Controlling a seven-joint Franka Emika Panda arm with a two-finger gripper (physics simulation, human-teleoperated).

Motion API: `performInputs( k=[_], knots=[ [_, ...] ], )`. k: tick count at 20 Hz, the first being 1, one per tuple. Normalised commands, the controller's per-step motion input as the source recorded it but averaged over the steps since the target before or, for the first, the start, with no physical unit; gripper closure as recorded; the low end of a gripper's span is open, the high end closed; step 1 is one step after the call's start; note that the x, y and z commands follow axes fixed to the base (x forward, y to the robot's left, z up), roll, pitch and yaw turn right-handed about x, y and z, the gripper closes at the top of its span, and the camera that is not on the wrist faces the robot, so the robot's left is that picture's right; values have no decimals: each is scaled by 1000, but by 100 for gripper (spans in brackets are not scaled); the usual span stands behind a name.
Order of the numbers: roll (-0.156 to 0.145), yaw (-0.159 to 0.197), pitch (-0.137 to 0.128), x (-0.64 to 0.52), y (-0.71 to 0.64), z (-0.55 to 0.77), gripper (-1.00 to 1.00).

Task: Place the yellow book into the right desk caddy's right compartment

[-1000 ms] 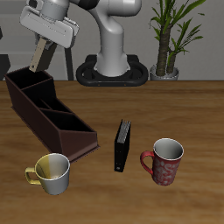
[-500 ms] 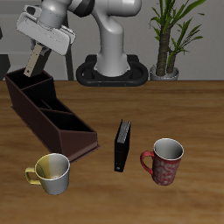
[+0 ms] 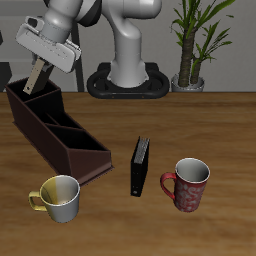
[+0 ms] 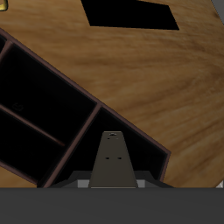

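I cannot read any text, label, brand, number or sign in either view, not on the red patterned mug (image 3: pixel 189 184), the black book (image 3: pixel 140 166) or the dark brown desk caddy (image 3: pixel 58 136).

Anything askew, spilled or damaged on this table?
Nothing stands out. The caddy sits at a slant on the table, intact. The black book stands on edge beside it, and both mugs are upright with nothing spilled. The yellow book hangs tilted in the gripper above the caddy's far end.
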Motion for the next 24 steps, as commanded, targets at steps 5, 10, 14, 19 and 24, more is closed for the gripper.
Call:
performInputs(
  k=[5, 10, 14, 19, 24],
  knots=[
    [-21, -11, 33, 52, -54, -287, 100],
    [-8, 4, 46, 99, -8, -300, 100],
    [-5, 10, 62, 162, 30, -420, 100],
    [-20, 0, 88, 149, -56, -459, 100],
    [-37, 10, 73, 85, 7, -216, -100]
  ],
)
